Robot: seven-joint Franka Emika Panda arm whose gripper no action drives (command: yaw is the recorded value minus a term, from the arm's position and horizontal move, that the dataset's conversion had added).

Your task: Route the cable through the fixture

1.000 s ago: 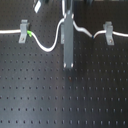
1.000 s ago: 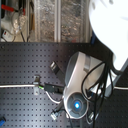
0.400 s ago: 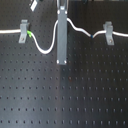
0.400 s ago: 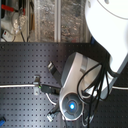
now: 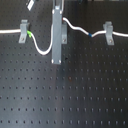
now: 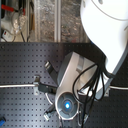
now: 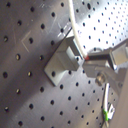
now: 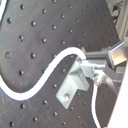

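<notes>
The tool (image 5: 57, 59) is hanging over the middle fixture (image 7: 64, 61), apparently pinching the cable (image 5: 42, 49), though I cannot tell for sure; the cable is sagging between clips on the desk (image 5: 65, 95); light and limp, it is best gripped beside a fixture.

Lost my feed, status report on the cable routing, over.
Tool low over the board, jaw state unclear. Cable sags between left clip and right clip. Nothing in the way.

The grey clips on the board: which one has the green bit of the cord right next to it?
The clip on the first exterior view's left. The green band sits beside it; the other clip has the blue band nearby.
</notes>
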